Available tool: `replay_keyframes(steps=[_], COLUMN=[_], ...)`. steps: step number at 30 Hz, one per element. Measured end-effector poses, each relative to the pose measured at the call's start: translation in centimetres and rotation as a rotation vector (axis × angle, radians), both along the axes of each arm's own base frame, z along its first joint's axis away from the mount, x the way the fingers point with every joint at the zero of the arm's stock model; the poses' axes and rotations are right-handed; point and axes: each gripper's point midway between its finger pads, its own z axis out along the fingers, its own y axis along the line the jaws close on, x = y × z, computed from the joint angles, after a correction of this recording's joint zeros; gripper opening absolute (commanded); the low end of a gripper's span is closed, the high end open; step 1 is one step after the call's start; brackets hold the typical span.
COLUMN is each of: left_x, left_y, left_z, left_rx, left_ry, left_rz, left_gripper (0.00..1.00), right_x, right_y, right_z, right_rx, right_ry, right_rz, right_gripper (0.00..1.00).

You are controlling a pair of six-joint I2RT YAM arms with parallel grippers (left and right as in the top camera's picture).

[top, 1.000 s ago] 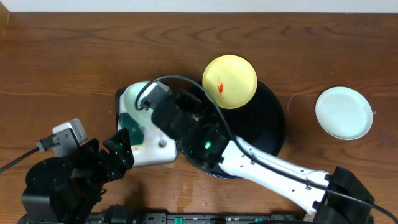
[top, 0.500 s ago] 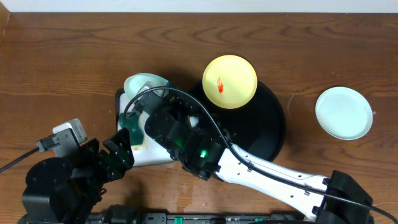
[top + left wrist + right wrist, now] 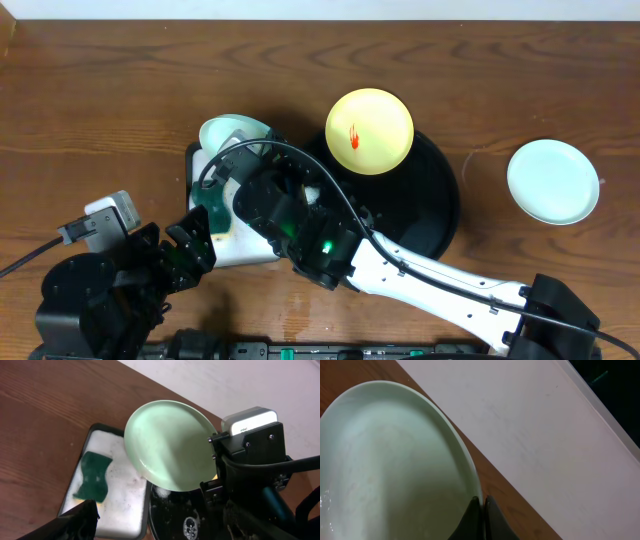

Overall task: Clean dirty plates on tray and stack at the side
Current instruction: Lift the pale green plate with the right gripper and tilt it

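Change over the last second: the right arm has swung and tipped the mint plate (image 3: pixel 170 445) up on edge, so more of it shows past the wrist in the overhead view. No visible movement in the last half second; it's holding.

- Right end effector (image 3: pixel 481 515): fingers pressed together on the plate's rim, pinching it. The plate sits directly ahead of the fingertips, tilted steeply, off the surface.
- Below that end effector: white tray (image 3: pixel 122 467) with suds and the green sponge (image 3: pixel 93 476). Plate is above them, not touching.
- Left end effector (image 3: pixel 200 243): spread wide, holding nothing, just beside the near edge of the white tray.
- Plate face looks free of red in the left wrist view, so I'd call the scrub done for this one.

Implication: next leg is likely the carry across to the other mint plate (image 3: pixel 553 181), on the desk (image 3: pixel 120 100) well off to the right arm's outer side. Yellow plate (image 3: pixel 370 131) is on the black tray (image 3: pixel 440 200) rim with its red smear (image 3: pixel 354 136), not yet cleaned.

Risk: thin rim pinch on a wet plate, could slip.
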Motion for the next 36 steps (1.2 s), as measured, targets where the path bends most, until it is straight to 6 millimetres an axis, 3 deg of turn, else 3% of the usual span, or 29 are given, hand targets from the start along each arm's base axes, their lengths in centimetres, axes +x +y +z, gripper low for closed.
replay_keyframes(steps=[26,36], left_x=[0.0,0.0], left_y=[0.0,0.0], left_z=[0.0,0.0], left_rx=[0.000,0.000], left_ry=[0.000,0.000], left_rz=[0.000,0.000], left_gripper=[0.81,0.81], right_x=[0.1,-0.2], right_y=[0.1,1.2], right_z=[0.4,1.1], right_rx=[-0.003,-0.044], right_ry=[-0.016,-0.047], right_rz=[0.006,0.075], right_gripper=[0.01,0.01])
